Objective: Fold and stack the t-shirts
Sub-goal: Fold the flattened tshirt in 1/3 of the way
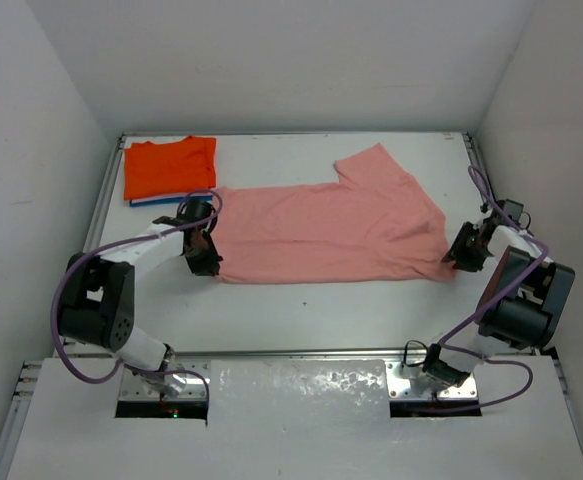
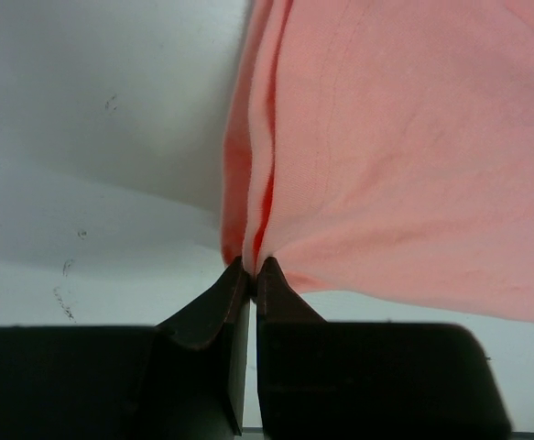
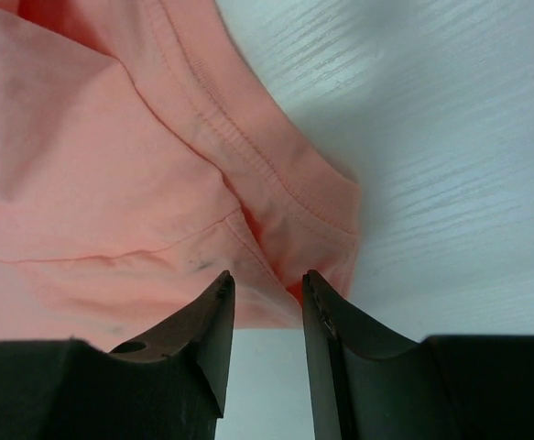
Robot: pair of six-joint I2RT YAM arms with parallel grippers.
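Top external view: the salmon-pink t-shirt [image 1: 331, 235] lies lengthwise across the middle of the white table [image 1: 301, 310], doubled over into a long band with one sleeve pointing toward the far wall. In the far left corner the orange t-shirt [image 1: 168, 165] sits folded on a blue t-shirt [image 1: 156, 201], of which only a thin edge shows along its near side. The left gripper [image 1: 209, 255] is at the pink shirt's left end. In the left wrist view its jaws are clenched on a bunched pleat of that cloth. The right gripper [image 1: 461, 250] is at the shirt's right end. In the right wrist view its fingers [image 3: 213, 312] stand apart, released, with a stitched hem corner lying just at the tips and bare table showing in the gap between them.
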